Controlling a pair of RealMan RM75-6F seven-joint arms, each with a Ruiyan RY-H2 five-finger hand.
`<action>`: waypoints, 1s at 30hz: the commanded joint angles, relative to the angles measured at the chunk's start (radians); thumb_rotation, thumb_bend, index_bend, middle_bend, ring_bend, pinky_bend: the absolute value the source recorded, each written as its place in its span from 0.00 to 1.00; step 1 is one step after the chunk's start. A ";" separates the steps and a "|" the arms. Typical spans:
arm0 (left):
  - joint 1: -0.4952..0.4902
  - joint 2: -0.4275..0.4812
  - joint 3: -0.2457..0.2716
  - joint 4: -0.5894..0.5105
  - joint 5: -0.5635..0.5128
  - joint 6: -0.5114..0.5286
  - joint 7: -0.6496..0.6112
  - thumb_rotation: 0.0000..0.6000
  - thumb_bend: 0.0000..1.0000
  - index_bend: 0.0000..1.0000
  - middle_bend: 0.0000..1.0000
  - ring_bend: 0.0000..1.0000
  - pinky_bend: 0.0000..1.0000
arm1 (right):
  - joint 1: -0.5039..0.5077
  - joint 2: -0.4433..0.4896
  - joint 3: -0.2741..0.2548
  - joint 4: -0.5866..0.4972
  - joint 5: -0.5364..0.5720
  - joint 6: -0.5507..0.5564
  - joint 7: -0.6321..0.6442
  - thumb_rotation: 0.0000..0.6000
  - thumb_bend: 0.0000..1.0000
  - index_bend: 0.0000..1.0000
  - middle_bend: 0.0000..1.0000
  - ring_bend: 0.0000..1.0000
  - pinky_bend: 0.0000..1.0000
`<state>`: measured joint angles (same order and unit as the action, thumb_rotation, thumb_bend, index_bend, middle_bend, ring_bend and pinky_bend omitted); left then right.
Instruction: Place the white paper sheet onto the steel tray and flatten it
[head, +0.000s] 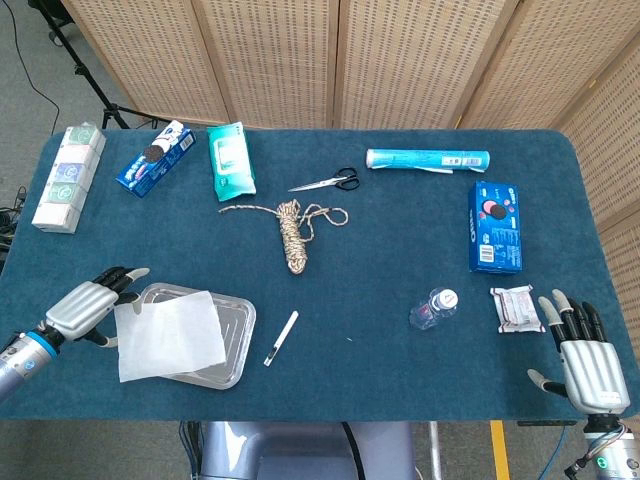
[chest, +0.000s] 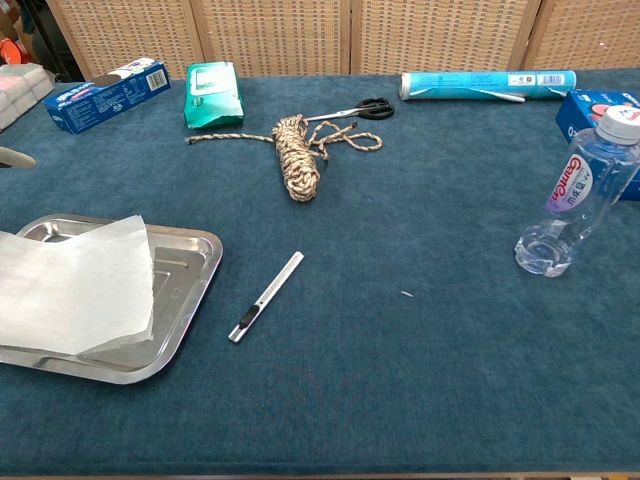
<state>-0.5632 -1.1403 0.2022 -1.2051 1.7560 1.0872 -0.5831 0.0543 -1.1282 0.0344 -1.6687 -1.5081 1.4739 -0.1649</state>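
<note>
on the blue table (head: 380, 260) the steel tray (head: 238, 340) carries the white paper sheet (head: 168, 334), its left edge overhanging the rim. just beside that edge, the left hand (head: 88, 303) lies released, fingers apart. at the near right corner the right hand (head: 590, 368) is spread, empty. the water bottle's (chest: 582, 192) label script is unclear.

The room is bright and evenly lit from above, and shadows under things on the table (head: 380, 280) stay short and soft. The tray (chest: 190, 270) throws mild glare along its rim, and the paper (chest: 70, 285) reads almost blown white. The bottle (chest: 575, 195) near the table's right edge catches small highlights. Both views are sharp, with no motion blur.
</note>
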 joint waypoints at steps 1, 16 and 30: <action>-0.007 0.028 0.006 -0.036 0.001 0.003 -0.051 1.00 0.05 0.42 0.00 0.00 0.00 | 0.000 0.001 0.000 -0.001 -0.001 0.000 0.000 1.00 0.00 0.00 0.00 0.00 0.00; -0.035 0.188 -0.007 -0.205 0.002 0.079 -0.346 1.00 0.01 0.32 0.00 0.00 0.00 | -0.001 0.001 -0.001 -0.002 -0.002 0.000 -0.001 1.00 0.00 0.00 0.00 0.00 0.00; -0.051 0.194 0.011 -0.220 0.020 0.017 -0.323 0.98 0.00 0.29 0.00 0.00 0.00 | -0.002 0.004 -0.001 -0.003 -0.002 0.002 0.004 1.00 0.00 0.00 0.00 0.00 0.00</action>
<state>-0.6128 -0.9462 0.2129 -1.4231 1.7762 1.1053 -0.9066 0.0524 -1.1245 0.0332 -1.6714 -1.5101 1.4755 -0.1613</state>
